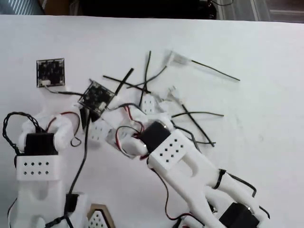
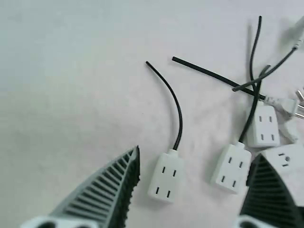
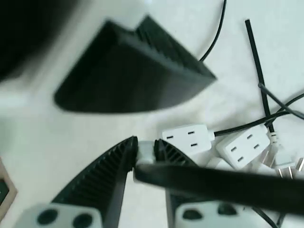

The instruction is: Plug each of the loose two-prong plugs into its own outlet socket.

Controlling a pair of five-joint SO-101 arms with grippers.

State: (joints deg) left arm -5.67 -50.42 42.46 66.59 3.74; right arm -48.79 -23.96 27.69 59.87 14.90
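White tabletop (image 1: 256,42) carries tangle of black cords and white outlet sockets near centre.

Left end effector (image 2: 197,156) spread wide, low over tabletop. 2 sockets lie between its fingers, near socket (image 2: 165,181) and middle socket (image 2: 232,168), not touching each other. 3rd socket (image 2: 263,126) just beyond; loose 2-prong plug (image 2: 289,105) beside it, prongs bare.

Right end effector (image 3: 146,143) narrow, pinching small white piece (image 3: 145,152), kind unclear. Neighbouring socket (image 3: 187,137) just beside that piece.

Pale 2nd plug (image 1: 176,58) with black cord lies farther back, apart from sockets.
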